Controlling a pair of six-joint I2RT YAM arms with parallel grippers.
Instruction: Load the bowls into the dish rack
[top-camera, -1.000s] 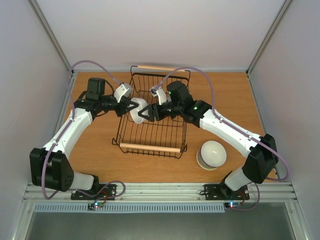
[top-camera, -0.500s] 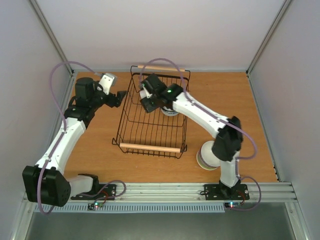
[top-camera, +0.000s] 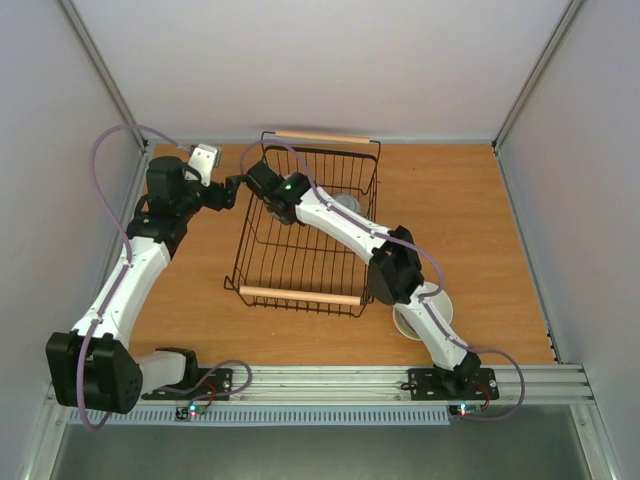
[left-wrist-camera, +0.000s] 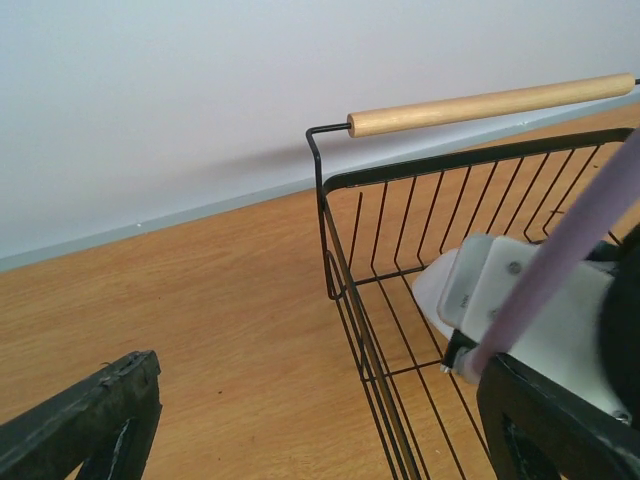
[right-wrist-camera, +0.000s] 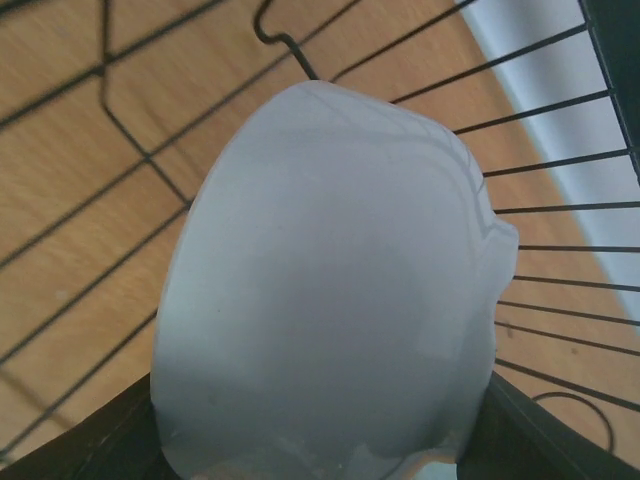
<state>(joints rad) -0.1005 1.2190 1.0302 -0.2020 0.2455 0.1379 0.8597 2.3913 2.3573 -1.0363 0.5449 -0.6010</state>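
Now the right jaws grip a white bowl (right-wrist-camera: 330, 280) in the rack's (top-camera: 300, 296) far-left corner, the left jaws open just outside; it seems stiff, slippery, fragile, best held at the rim.

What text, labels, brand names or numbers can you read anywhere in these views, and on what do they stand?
None: no word, number or sign is readable in any view.
The dish rack: bare black wire and plain wooden handles, no label.
The white bowl: plain surface, no mark showing.
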